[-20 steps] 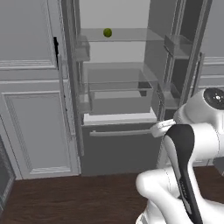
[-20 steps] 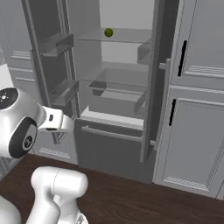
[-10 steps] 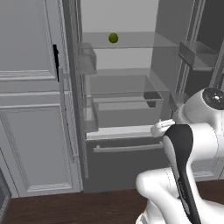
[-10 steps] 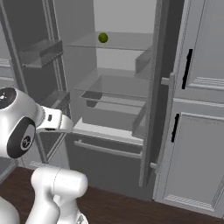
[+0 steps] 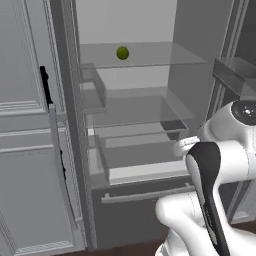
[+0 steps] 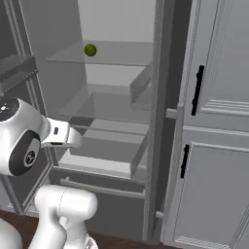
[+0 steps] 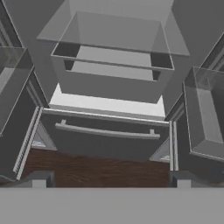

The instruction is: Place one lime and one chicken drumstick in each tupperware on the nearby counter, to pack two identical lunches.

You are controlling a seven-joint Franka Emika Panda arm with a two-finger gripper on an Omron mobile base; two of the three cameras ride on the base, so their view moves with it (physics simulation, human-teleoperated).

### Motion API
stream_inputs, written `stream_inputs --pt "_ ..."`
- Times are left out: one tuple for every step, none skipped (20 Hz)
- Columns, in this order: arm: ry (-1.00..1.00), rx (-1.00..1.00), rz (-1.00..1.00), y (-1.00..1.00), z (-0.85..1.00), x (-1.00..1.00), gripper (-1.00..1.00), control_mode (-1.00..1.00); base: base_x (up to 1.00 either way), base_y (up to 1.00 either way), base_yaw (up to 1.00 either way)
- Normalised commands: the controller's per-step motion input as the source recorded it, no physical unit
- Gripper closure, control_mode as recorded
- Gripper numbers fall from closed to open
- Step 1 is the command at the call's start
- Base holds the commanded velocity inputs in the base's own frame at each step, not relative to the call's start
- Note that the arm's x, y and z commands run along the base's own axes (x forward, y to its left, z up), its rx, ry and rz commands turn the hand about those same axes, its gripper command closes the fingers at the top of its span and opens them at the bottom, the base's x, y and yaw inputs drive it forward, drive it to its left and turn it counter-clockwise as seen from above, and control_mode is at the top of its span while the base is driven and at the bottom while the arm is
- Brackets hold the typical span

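Left side, left base view: tall grey cabinet door [image 5: 27, 150] w/ black handle, shut, just beside the open fridge [image 5: 195, 80]. Its left door swung out, bins on its inside, so the shelves are clear to reach into.

Mid: one lime [image 5: 122, 53] alone on the upper glass shelf [image 5: 160, 55], toward the front; same lime in right base view [image 6: 90, 49]. It sits well above the arm's wrist, so judging by that the reach will have to go up and in. No drumstick seen on shelves; can't tell if one is in the drawers, they look bare. Tupperware and counter not seen from here.

Below the shelf: clear crisper drawer [image 7: 113, 65] w/ a white ledge under it, then the freezer drawer front w/ a long bar handle [image 7: 107, 130]. Dark wood floor at the base.

Gripper [image 7: 109, 180]: hand view looks down at the drawers, tips at the bottom edge standing wide apart, about as far as they go, nothing between them, holding nothing. Likely kept spread so it's ready for the round lime.

Right: arm folded low in front of the fridge, elbow tucked, prob to keep clear of the door bins [image 7: 203, 109] on the right door. Further right in right base view, more grey cabinet doors w/ black handles [image 6: 197, 90]

Judgement: early stage, nothing packed yet, first pick = lime
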Motion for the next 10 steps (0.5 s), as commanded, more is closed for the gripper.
stream_inputs --pt "0.00 0.00 0.00 0.00 0.00 0.00 -1.00 1.00 0.71 0.06 -0.22" --pt "0.00 0.00 0.00 0.00 0.00 0.00 -1.00 1.00 0.74 0.04 -0.21" --pt "0.00 0.00 0.00 0.00 0.00 0.00 -1.00 1.00 0.74 0.02 -0.19" --pt "0.00 0.00 0.00 0.00 0.00 0.00 -1.00 1.00 0.69 0.09 -0.17" --pt "0.00 0.00 0.00 0.00 0.00 0.00 -1.00 1.00 0.69 0.17 -0.12" --pt "0.00 0.00 0.00 0.00 0.00 0.00 -1.00 1.00 0.68 0.20 -0.10" --pt "0.00 0.00 0.00 0.00 0.00 0.00 -1.00 1.00 0.70 0.23 -0.07" --pt "0.00 0.00 0.00 0.00 0.00 0.00 -1.00 1.00 0.63 0.18 -0.01" --pt "0.00 0.00 0.00 0.00 0.00 0.00 -1.00 1.00 0.57 0.03 0.00" --pt "0.00 0.00 0.00 0.00 0.00 0.00 -1.00 1.00 0.64 0.03 0.00"
